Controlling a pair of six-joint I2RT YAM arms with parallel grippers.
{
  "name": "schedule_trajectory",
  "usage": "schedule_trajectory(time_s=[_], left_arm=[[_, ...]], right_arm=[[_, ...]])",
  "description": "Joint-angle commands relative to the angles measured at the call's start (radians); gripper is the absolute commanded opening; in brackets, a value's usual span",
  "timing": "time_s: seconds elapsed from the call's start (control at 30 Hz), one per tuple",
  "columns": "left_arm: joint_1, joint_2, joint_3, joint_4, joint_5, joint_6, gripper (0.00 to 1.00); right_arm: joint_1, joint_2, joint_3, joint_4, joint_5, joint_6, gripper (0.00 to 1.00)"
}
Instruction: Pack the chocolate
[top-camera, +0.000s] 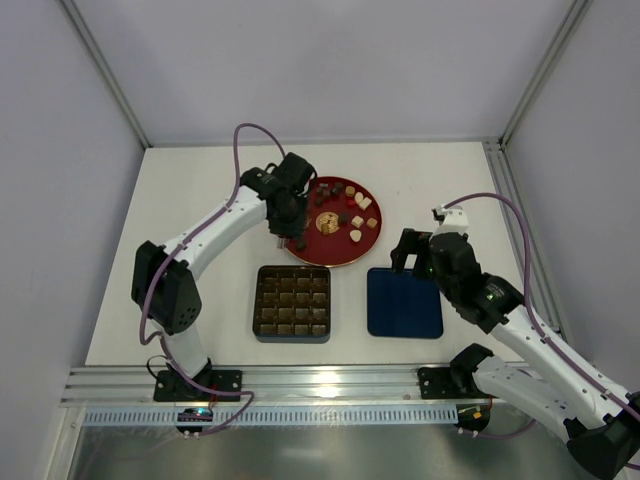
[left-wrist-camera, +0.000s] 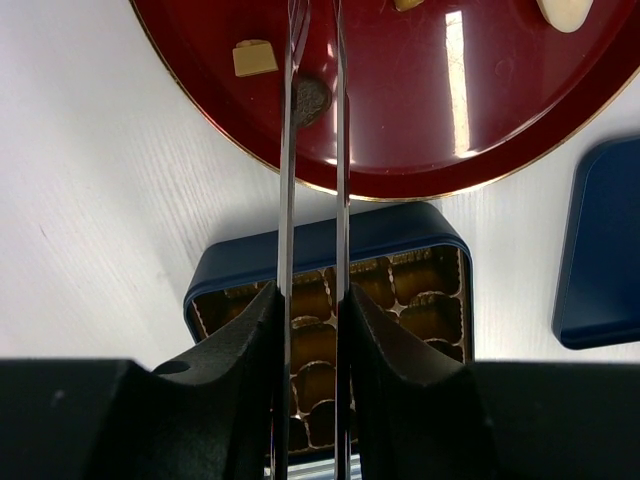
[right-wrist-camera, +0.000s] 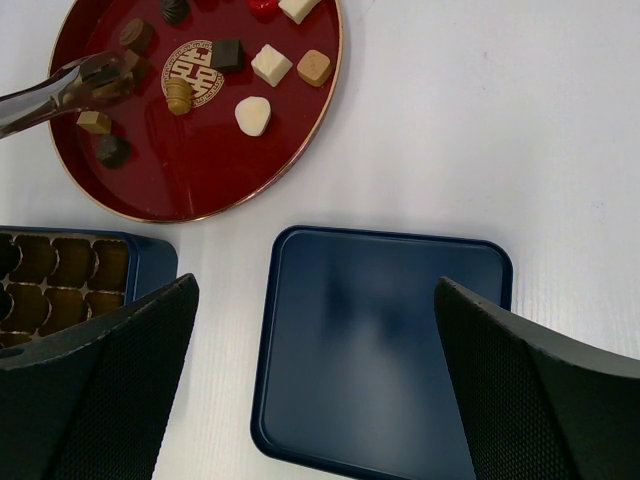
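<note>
Several small chocolates, dark, cream and tan, lie on a red round plate (top-camera: 378, 235), among them a cream one (right-wrist-camera: 253, 114) and a tan cube (left-wrist-camera: 255, 57). My left gripper (top-camera: 290, 215) is shut on metal tongs (left-wrist-camera: 287, 180) whose blades reach over the plate's near-left part. The tong tips (right-wrist-camera: 100, 75) sit around a brown piece; I cannot tell if they pinch it. A dark round piece (left-wrist-camera: 312, 98) shows between the blades. The open blue box (top-camera: 258, 305) with empty gold cups lies in front of the plate. My right gripper (right-wrist-camera: 315, 290) is open above the blue lid (right-wrist-camera: 380, 340).
The gold emblem (right-wrist-camera: 195, 70) marks the plate's centre. The lid (top-camera: 403, 303) lies right of the box, flat on the white table. The box rim (left-wrist-camera: 330, 235) is lower than my left gripper (left-wrist-camera: 312, 300). Frame posts stand at the back corners.
</note>
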Motion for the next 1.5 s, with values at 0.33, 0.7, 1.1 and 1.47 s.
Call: schedule_trajectory(time_s=[0.33, 0.7, 1.1, 1.47], left_arm=[[-0.025, -0.006, 0.074, 0.015, 0.048, 0.004, 0.38], [-0.054, 0.06, 0.118, 0.004, 0.022, -0.025, 0.43], [-0.072, 0.099, 0.118, 0.018, 0.012, -0.029, 0.39], [-0.071, 0.111, 0.117, -0.002, -0.02, -0.025, 0.38]], right_arm=[[0.004, 0.014, 0.004, 0.033, 0.018, 0.003, 1.0], [0.003, 0.011, 0.002, 0.028, 0.023, -0.002, 1.0], [0.003, -0.004, -0.006, 0.019, 0.03, -0.002, 1.0], [0.004, -0.018, -0.013, 0.017, 0.029, 0.0, 1.0]])
